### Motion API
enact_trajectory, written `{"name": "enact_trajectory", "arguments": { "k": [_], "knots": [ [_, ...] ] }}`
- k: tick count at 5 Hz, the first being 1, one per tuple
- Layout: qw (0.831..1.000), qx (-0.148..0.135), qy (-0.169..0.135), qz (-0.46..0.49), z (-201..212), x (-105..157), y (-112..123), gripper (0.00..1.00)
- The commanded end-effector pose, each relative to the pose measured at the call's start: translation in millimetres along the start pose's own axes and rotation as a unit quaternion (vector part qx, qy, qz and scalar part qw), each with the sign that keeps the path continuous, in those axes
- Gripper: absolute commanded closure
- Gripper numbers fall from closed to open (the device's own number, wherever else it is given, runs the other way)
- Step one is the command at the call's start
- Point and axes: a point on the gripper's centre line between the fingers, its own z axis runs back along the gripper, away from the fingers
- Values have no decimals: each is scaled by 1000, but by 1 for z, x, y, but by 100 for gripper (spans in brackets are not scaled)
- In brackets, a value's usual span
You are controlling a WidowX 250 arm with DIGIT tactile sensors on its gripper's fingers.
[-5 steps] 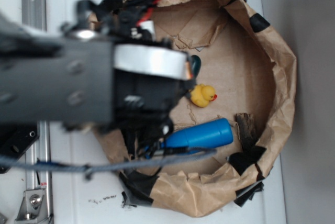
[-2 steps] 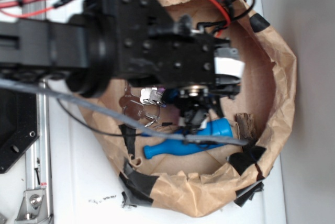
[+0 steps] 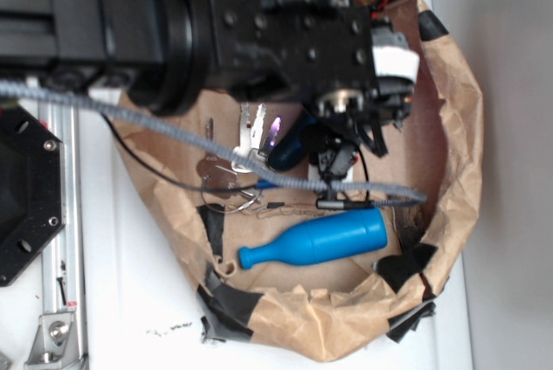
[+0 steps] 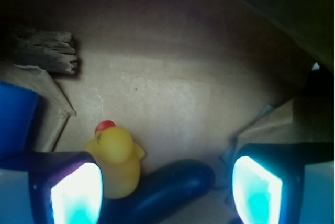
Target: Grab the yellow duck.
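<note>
1 small yellow rubber duck with a red-orange beak is seen in the wrist view, resting on the brown cardboard floor just beside the left finger pad and touching 1 dark blue rounded object that lies between the 2 pads. The black gripper is spread wide, with nothing clasped. In the exterior view the duck is hidden beneath the black robot arm. 1 bright blue plastic bowling pin is laid on its side near the front wall of the crumpled brown paper ring, patched with black tape. 1 piece of dark wood and 1 bunch of metal keys are also seen.
</note>
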Motion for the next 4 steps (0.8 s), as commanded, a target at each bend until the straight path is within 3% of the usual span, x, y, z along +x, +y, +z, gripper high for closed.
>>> {"name": "enact_trajectory", "arguments": {
  "k": [1,3,4],
  "knots": [
    [999,10,-26,-30,-14,20,-6,0],
    [998,-38,1,-55,-17,2,-41,0],
    [997,-44,-6,-67,3,-10,-52,0]
  ]
}}
